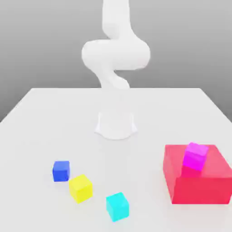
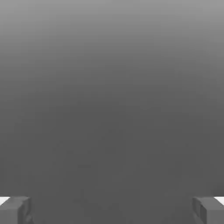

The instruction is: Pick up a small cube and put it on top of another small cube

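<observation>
The small deep-blue cube [image 1: 61, 171] rests on the white table [image 1: 50, 118] toward the exterior view's left, near the front. Close beside it, further front and to the right, sits a yellow cube [image 1: 80, 188], and a cyan cube [image 1: 117, 206] lies beyond that near the front edge. In the hand view my gripper [image 2: 112, 211] is open, its two grey fingertips [image 2: 15, 210] far apart with only plain grey background between them. Nothing is held.
A large red block [image 1: 199, 181] stands at the exterior view's right front with a magenta cube [image 1: 195, 156] on top of it. The arm's white base [image 1: 116, 124] sits mid-table, and the arm [image 1: 115, 52] rises upward from it.
</observation>
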